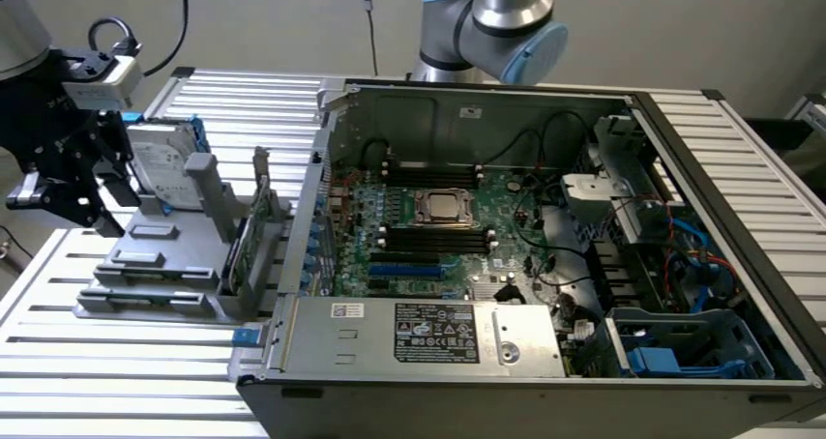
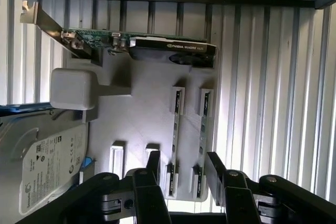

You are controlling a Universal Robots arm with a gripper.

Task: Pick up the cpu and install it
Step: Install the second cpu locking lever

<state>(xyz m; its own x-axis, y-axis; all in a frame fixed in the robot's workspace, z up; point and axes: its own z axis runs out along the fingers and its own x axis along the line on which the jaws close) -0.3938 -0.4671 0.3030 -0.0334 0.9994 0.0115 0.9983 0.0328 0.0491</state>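
Cpu seated on motherboard inside case, well apart from fingers; fingers spread, empty, over grey holder.

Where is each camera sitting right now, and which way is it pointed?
Exterior view: off the arm, raised, looking down into the open computer case; the cpu lies on the motherboard. The tool hangs at the exterior view's left over the grey parts holder.
Wrist view: on the wrist, facing the grey parts holder; the tool stands open and empty.
Shared: hard drive, graphics card, slatted table.
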